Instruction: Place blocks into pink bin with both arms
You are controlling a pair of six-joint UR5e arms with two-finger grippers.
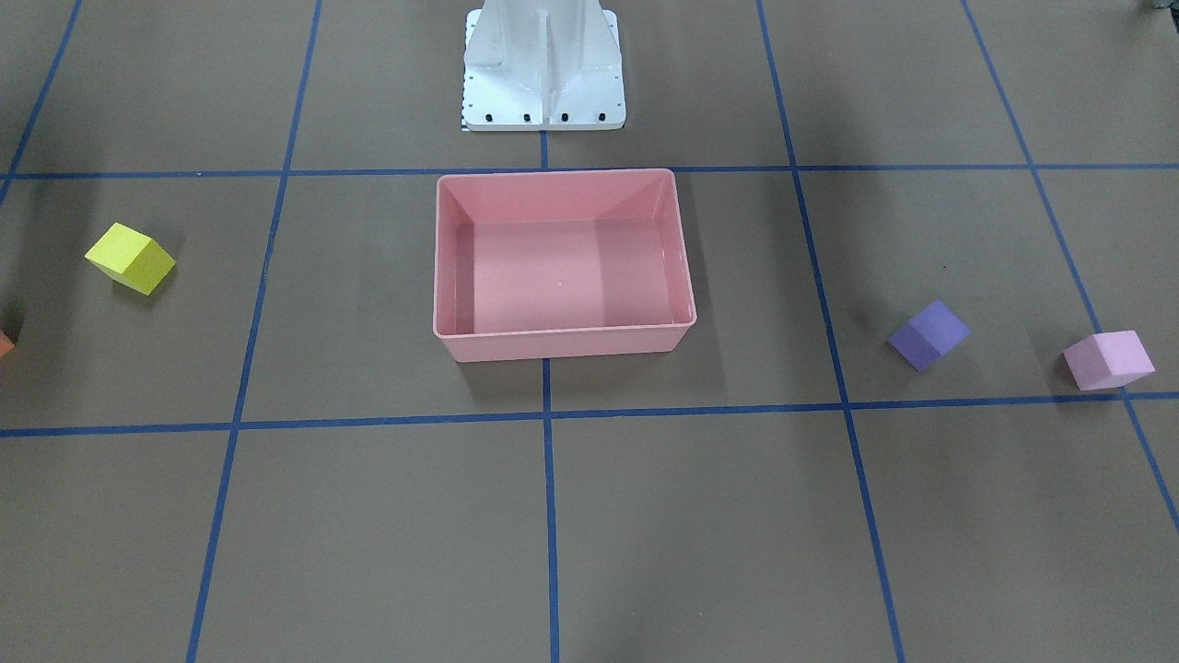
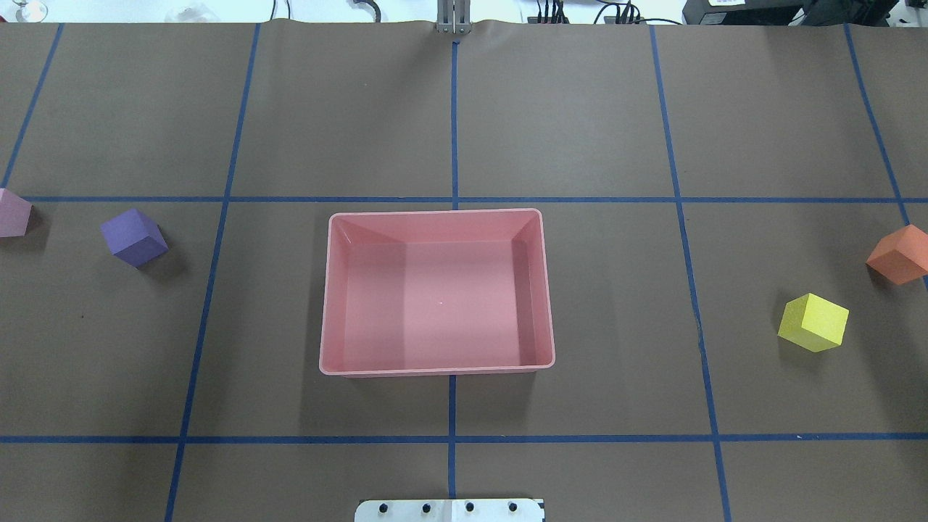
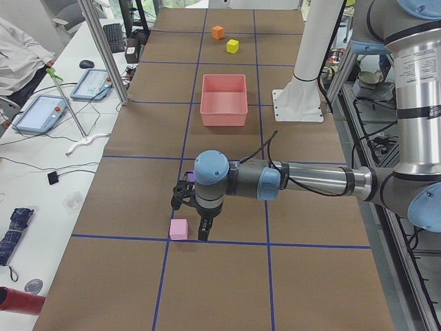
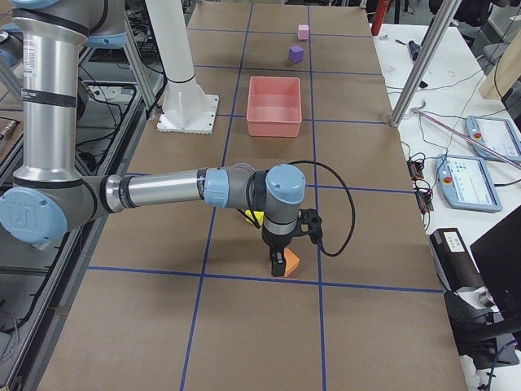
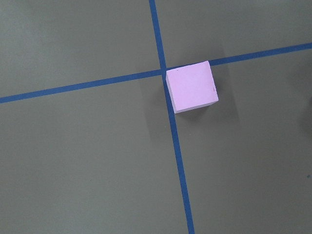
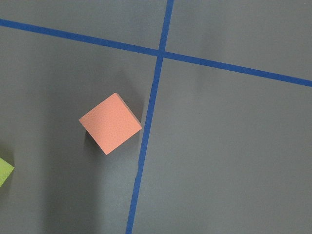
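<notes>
The pink bin (image 1: 562,343) (image 2: 435,370) stands empty at the table's middle. The yellow cube (image 2: 813,322) and orange cube (image 2: 900,254) lie on my right side. The purple cube (image 2: 133,237) and light pink cube (image 2: 13,212) lie on my left side. My left gripper (image 3: 202,231) hangs high above the light pink cube (image 3: 178,229) (image 5: 191,87). My right gripper (image 4: 278,261) hangs high above the orange cube (image 4: 290,263) (image 6: 110,123). Neither wrist view shows fingers, so I cannot tell whether either gripper is open or shut.
The white pedestal base (image 1: 543,74) stands behind the bin. Blue tape lines grid the brown table cover. A metal post (image 3: 103,48), tablets (image 3: 41,114) and cables stand along the operators' side, where a person sits at the far corner.
</notes>
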